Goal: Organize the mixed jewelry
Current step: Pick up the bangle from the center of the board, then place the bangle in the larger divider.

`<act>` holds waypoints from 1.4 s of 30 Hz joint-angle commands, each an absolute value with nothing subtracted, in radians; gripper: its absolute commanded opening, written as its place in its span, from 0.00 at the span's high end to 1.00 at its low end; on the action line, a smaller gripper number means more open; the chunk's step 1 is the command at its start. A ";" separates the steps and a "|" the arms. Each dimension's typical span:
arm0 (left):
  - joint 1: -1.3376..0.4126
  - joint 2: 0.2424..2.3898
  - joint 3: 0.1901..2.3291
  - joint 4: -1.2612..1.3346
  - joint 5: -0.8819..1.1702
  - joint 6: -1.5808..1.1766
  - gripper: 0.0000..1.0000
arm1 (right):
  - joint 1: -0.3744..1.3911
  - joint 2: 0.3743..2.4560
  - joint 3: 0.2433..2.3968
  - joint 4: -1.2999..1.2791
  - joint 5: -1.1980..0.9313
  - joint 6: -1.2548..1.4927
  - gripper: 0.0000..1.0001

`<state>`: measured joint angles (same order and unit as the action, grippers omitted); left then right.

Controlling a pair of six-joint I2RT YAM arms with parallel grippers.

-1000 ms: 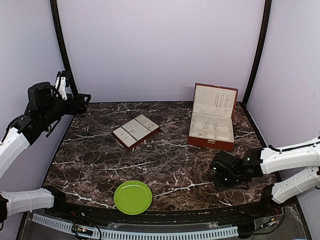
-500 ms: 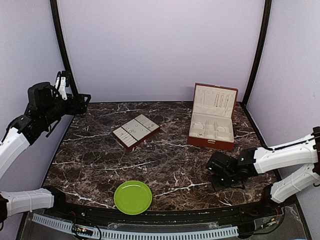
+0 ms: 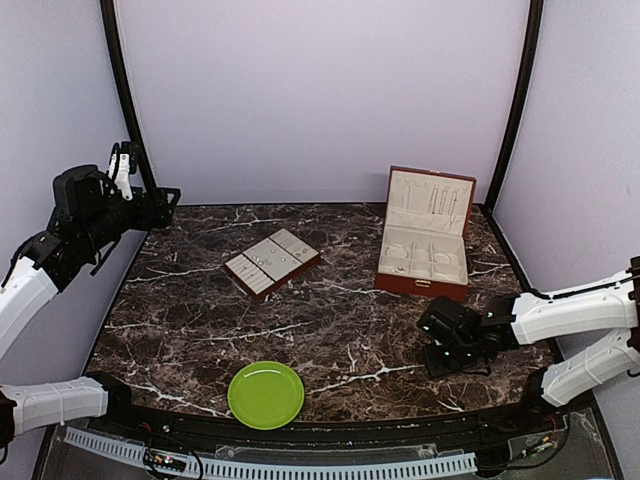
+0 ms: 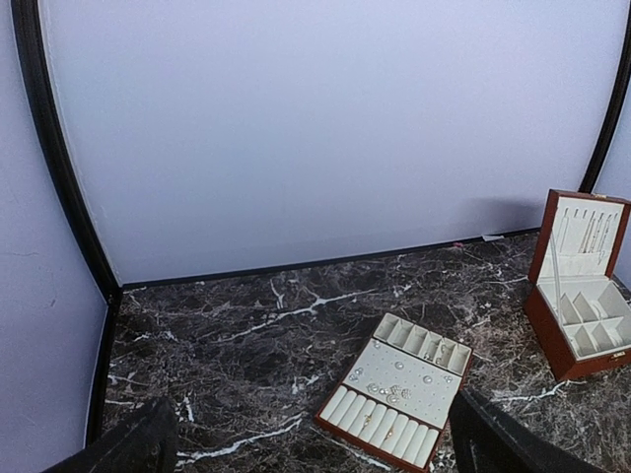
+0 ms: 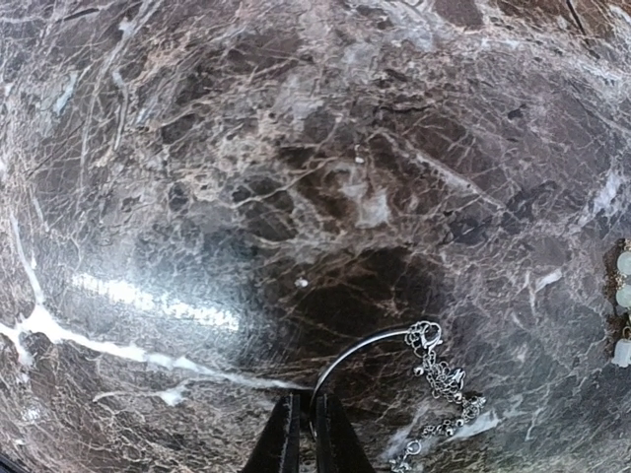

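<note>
In the right wrist view a thin curved silver bracelet (image 5: pixel 370 347) with a clasp and a fine dangling chain (image 5: pixel 444 379) lies on the dark marble table. My right gripper (image 5: pixel 306 402) is shut on the bracelet's near end, low over the table at the right front (image 3: pixel 455 345). More of the mixed jewelry, small silvery studs and rings (image 4: pixel 394 392), sits on the cream-lined flat tray (image 4: pixel 399 389) near the table's middle (image 3: pixel 272 262). My left gripper (image 4: pixel 311 458) is open and empty, raised high at the back left corner (image 3: pixel 122 165).
A reddish-brown box (image 3: pixel 425 245) stands open at the back right, thin chains hanging in its lid (image 3: pixel 440 200). A green plate (image 3: pixel 266 394) lies near the front edge, with nothing on it that I can see. Pale beads (image 5: pixel 621 296) show at the right edge of the right wrist view.
My right gripper has narrowed its jaws and shifted slightly over the same spot. The left arm has not moved.
</note>
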<state>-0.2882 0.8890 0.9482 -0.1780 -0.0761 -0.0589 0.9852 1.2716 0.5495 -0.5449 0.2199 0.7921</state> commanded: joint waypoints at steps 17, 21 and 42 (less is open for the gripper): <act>-0.291 0.862 0.928 -0.147 -0.088 -0.053 0.02 | 0.932 1.149 0.576 -0.343 0.235 0.787 1.00; -0.291 0.861 0.927 -0.147 -0.093 -0.052 0.01 | 0.904 1.095 0.585 -0.276 0.253 0.781 1.00; -0.291 0.868 0.915 -0.141 -0.107 -0.055 0.01 | 0.689 1.188 0.819 -0.049 0.272 0.609 1.00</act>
